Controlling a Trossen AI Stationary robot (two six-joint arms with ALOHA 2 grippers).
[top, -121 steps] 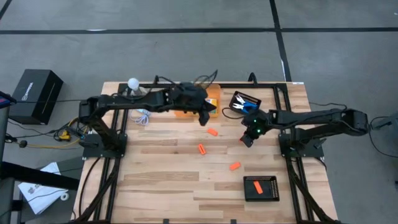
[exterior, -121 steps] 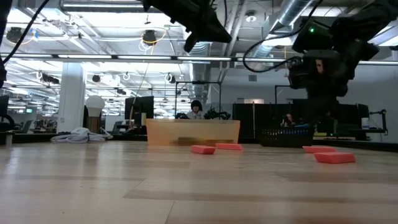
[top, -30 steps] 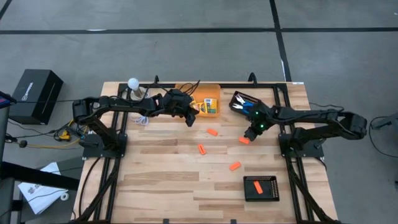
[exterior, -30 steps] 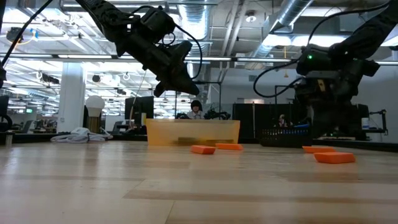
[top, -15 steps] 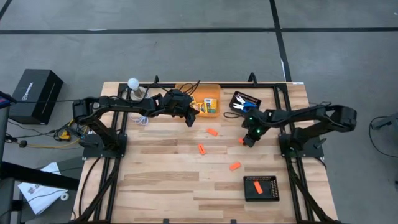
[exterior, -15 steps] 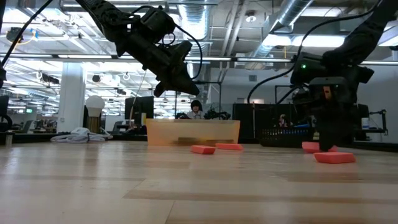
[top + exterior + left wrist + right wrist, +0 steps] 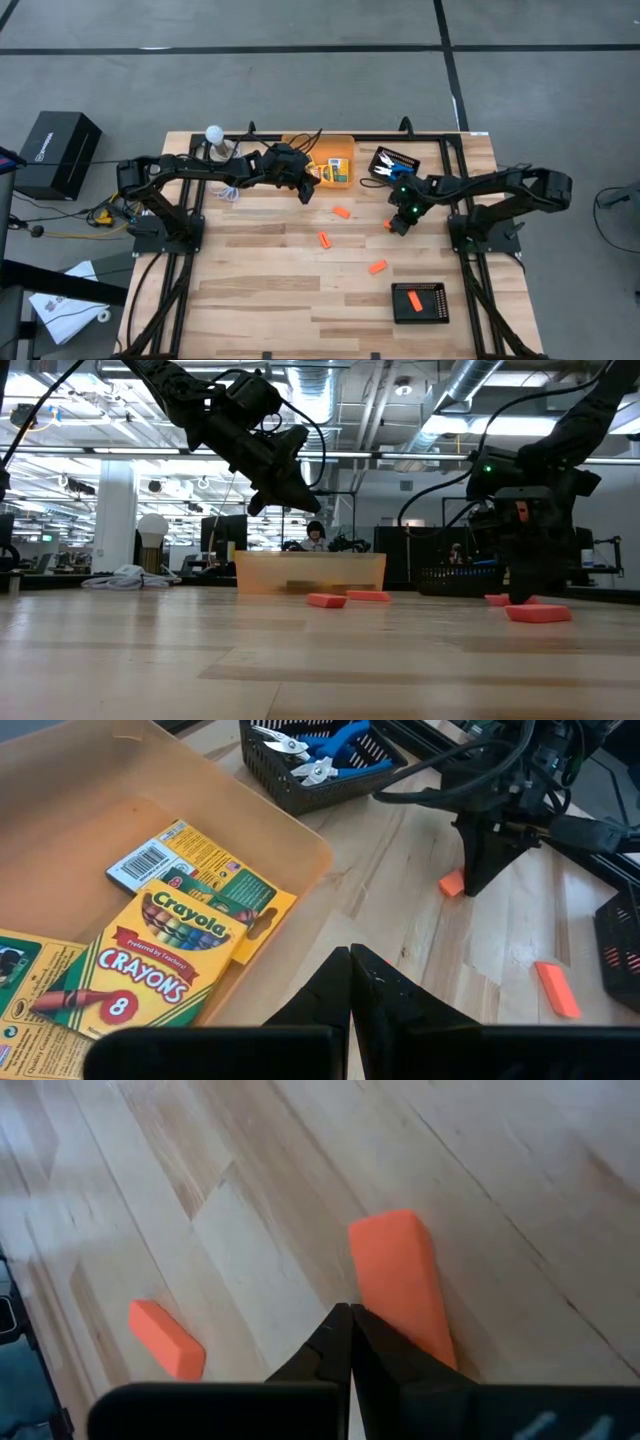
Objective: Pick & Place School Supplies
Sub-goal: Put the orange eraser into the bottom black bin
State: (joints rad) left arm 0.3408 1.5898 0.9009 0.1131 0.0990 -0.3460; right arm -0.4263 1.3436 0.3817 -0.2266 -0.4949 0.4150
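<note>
My right gripper point(image 7: 399, 224) point(image 7: 523, 596) is down at the table, fingers shut point(image 7: 350, 1312), right beside an orange stubby piece point(image 7: 395, 1275) point(image 7: 390, 226) that lies flat on the wood. Other orange pieces lie at mid-table point(image 7: 341, 212) point(image 7: 324, 239) point(image 7: 377, 267). My left gripper point(image 7: 308, 192) point(image 7: 292, 495) hangs shut in the air point(image 7: 350, 955) at the corner of the translucent orange bin point(image 7: 322, 146) point(image 7: 80, 830). Yellow-and-green crayon boxes point(image 7: 180, 945) point(image 7: 338, 170) lie flat in the bin. Blue-handled pliers point(image 7: 325, 738) point(image 7: 394, 170) lie in a black tray. My right gripper comes from above, pointing down, with its shut fingers point(image 7: 375, 1342) against the long side of the orange piece point(image 7: 372, 1285), which lies flat on the table. Whether the fingers touch the piece or only the wood beside it, I cannot tell.
A second black ribbed tray point(image 7: 435, 300) near the table's near-right corner holds one orange piece point(image 7: 410, 300). A white ball point(image 7: 214, 133) and loose cables point(image 7: 228, 188) sit at the far left. Bare wood stretches across the near left of the table.
My right gripper has come down from above the table to the wood at the orange piece, and the right arm's elbow has swung in toward the far edge. The left arm has also come lower.
</note>
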